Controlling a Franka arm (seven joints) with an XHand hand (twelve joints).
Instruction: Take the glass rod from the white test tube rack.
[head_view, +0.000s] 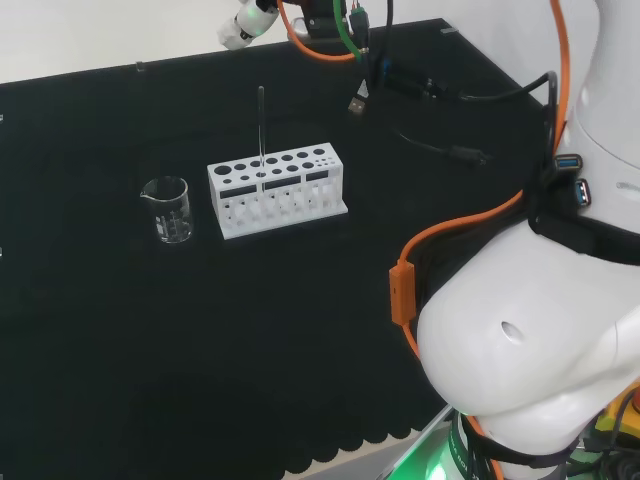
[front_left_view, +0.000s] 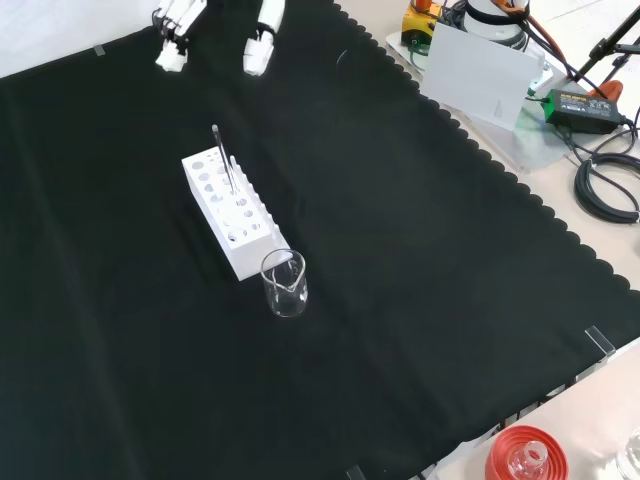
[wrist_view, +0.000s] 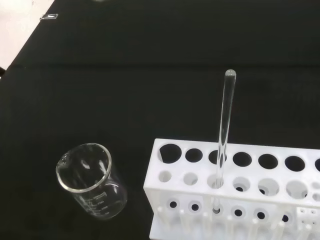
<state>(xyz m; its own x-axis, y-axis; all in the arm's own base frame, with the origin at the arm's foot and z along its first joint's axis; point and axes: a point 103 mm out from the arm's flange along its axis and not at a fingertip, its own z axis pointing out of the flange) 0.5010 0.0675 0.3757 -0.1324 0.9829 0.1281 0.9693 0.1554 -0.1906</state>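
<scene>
Front view, robot hand (front_left_view: 258, 40) above rack (front_left_view: 232, 215)

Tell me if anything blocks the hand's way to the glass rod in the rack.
Nothing visible does. The hand hangs above the cloth's far edge in the front view; the glass rod stands upright in the white rack, its top free. The beaker sits beyond the rack's other end.

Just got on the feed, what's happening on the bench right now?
The hand hangs at the far edge of the cloth with its fingers relaxed, holding nothing. The glass rod stands upright in the white rack, untouched. A clear beaker stands apart beside the rack's end.
</scene>
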